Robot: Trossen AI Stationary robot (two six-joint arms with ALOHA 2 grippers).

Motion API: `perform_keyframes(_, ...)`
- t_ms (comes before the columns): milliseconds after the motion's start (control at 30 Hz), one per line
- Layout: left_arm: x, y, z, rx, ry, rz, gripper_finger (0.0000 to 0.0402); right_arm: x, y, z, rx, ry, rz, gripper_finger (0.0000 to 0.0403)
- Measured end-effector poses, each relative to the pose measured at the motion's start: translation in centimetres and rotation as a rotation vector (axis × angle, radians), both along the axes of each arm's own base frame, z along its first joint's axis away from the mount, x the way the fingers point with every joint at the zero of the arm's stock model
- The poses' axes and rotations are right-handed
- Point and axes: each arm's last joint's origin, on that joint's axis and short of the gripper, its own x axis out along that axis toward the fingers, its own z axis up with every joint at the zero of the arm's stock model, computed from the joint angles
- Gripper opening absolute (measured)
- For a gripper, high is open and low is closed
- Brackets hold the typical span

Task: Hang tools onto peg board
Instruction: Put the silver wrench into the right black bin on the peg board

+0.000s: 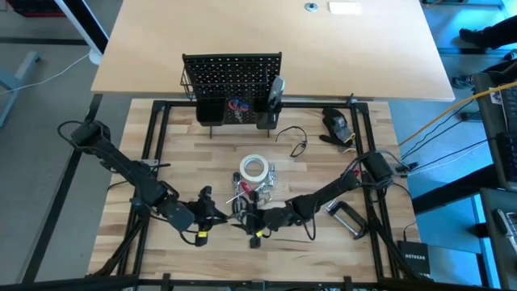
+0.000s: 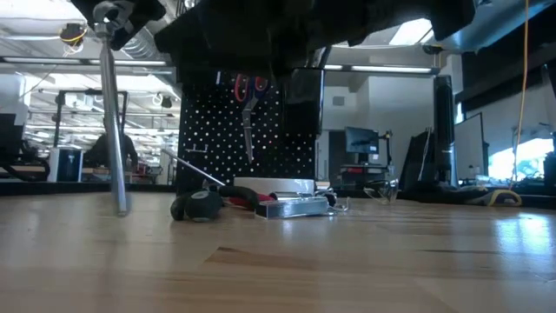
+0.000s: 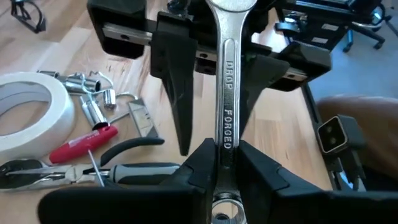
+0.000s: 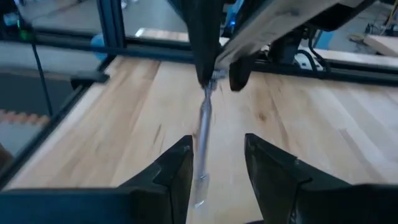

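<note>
The left tool (image 3: pixel 222 163), just beside the tape (image 1: pixel 254 168), clamps a wrench (image 3: pixel 225 93) while the right tool (image 4: pixel 214 167) stands open around it, so a clean handover likely needs the right closing firmly before the left releases.

Black work gloves (image 1: pixel 337 123) near the table's back right, small black box (image 1: pixel 414 257) off its front-right corner

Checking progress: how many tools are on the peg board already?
2: red-handled scissors hang at the peg board's middle; a silver tool stands in its right-hand cup. The cups may hide more.
</note>
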Motion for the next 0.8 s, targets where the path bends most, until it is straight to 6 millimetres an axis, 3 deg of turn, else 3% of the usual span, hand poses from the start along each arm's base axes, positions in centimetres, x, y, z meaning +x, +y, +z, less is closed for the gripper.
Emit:
perform_keyframes(200, -0.4, -0.6, 0.2, -0.001, -0.009, -0.02, 0.0037, -1.6, 0.8, 3.3, -0.051, 0.0, 0.003, 0.0147)
perform_keyframes(500, -0.4, -0.6, 0.2, -0.005, -0.015, -0.017, 0.0041, -4.1, 1.5, 5.6, 0.001, 0.108, 0.008, 0.0147)
perform_keyframes(700, -0.2, -0.7, 1.2, 0.014, -0.048, -0.012, 0.0038, -4.3, 1.1, 5.8, 0.013, 0.13, -0.005, 0.0147)
perform_keyframes(800, -0.1, -0.8, 2.1, 0.037, -0.079, -0.013, 0.004, -3.7, 0.6, 4.9, 0.063, 0.123, 0.013, 0.0148)
